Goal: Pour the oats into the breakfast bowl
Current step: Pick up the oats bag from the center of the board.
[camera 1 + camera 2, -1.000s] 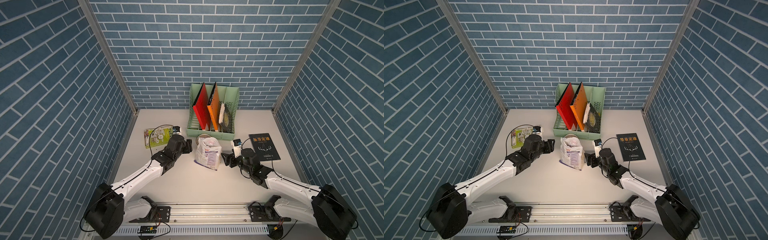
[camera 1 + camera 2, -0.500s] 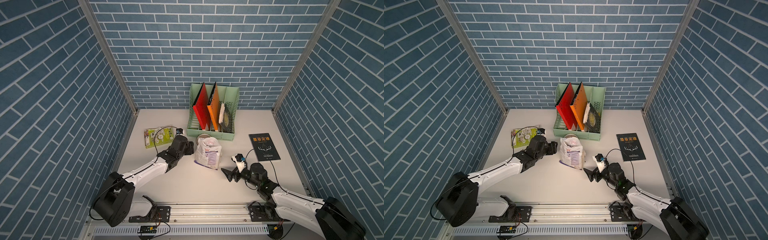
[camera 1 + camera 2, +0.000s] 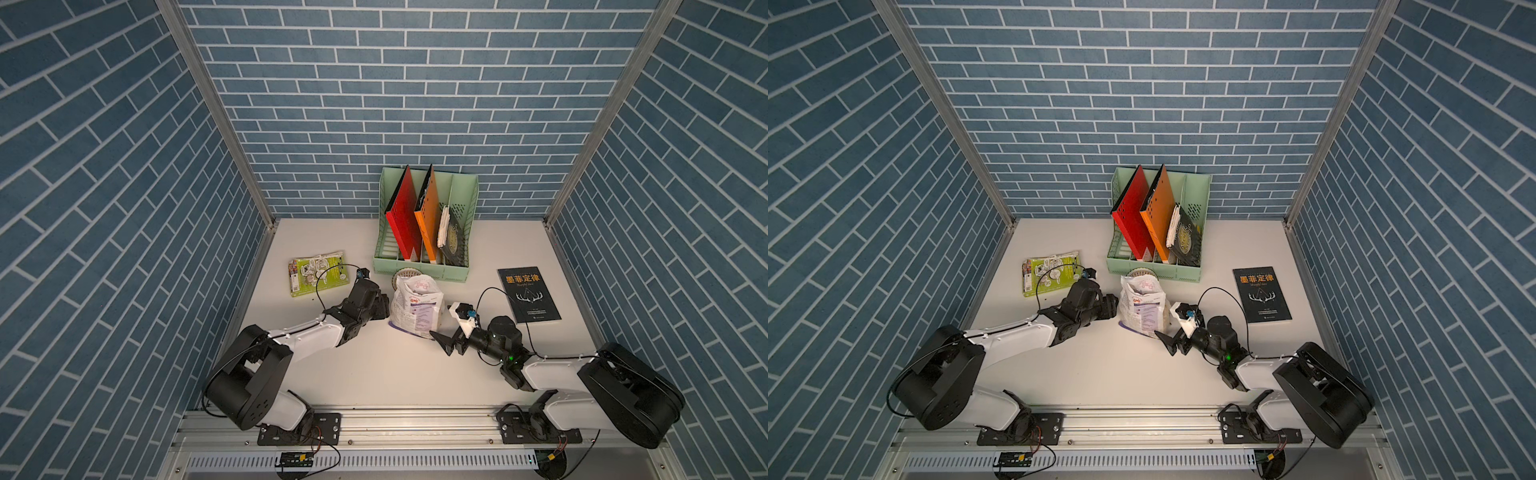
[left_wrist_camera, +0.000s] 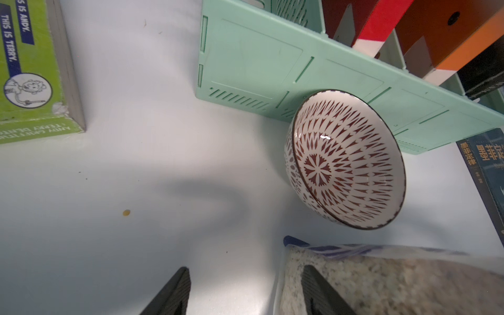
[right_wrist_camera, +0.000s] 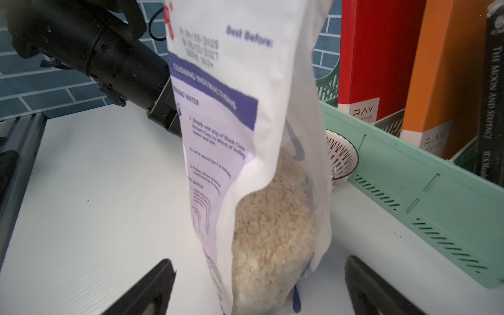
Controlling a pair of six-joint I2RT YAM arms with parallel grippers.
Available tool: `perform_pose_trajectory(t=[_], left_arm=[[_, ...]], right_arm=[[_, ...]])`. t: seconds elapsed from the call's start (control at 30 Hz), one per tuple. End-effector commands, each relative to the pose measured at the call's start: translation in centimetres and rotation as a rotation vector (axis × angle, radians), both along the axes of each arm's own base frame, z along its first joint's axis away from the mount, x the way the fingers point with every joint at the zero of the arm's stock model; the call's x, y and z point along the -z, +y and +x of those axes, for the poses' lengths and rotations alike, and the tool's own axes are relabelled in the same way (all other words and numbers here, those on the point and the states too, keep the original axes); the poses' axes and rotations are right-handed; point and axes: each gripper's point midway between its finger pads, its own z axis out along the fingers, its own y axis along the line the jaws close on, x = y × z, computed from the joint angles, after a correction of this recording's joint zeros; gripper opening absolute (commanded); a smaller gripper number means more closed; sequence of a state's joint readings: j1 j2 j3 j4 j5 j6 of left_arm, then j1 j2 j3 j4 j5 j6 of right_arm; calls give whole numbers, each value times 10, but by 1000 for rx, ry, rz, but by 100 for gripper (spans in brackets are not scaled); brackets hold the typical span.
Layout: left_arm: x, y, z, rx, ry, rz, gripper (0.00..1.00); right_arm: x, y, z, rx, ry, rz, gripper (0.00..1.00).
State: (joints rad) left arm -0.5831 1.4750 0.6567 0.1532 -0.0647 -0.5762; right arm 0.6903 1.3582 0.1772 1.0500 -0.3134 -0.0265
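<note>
Standing upright mid-table, the white plastic pouch [image 5: 245,122] reads "Best Before:" and "COOKING INSTRUCTIONS" on a purple band; pale flaky oats [image 5: 272,226] show through its clear window. Toward the back edge the breakfast bowl [image 4: 346,161], round glazed ceramic with dark-red radial marks, sits empty against the mint plastic rack [image 4: 259,60]. Jaws of the left gripper [image 4: 245,270] stand apart, gripping nothing, beside the pouch; the right gripper [image 5: 259,261] is spread wide, clear of it. Green book [image 4: 27,54]: "THIS IS ANDY."

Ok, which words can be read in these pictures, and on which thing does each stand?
oats pouch: "Best Before:", "COOKING INSTRUCTIONS"; dates blurred.
green book: "THIS IS ANDY.", "THIS IS TERRY."
red folder: "RAY"
upright dark book: "THE MOON AND SIXPENCE"
flat black book: "墨菲定律"
</note>
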Motion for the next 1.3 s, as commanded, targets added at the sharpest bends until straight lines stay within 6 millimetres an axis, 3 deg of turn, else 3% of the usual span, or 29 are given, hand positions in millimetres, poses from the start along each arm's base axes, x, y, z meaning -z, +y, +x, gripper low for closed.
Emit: perform_pose_trajectory(t=[0.0,0.27,0.53,0.77,0.9,1.1,1.27], left_arm=[[8,-2,-2,4,13,-4,68],[13,-6,-2,8,20,5,67],[18,-9,-3,17,33,21,67],[19,-12,-3,24,32,19,67],[18,-14,-3,26,29,12,67],[6,-7,-2,3,-6,17,67],[-18,5,-3,-29,-61,24,69]], right_arm=[[-20,6,9,-13,-94,36,99],[-9,18,1,-109,-89,60,99],[0,36,11,-141,-70,75,99],[14,47,14,-143,-47,51,86],[22,47,15,-132,-26,38,73],[18,45,18,-127,-33,8,39],[5,39,23,-132,-49,0,13]])
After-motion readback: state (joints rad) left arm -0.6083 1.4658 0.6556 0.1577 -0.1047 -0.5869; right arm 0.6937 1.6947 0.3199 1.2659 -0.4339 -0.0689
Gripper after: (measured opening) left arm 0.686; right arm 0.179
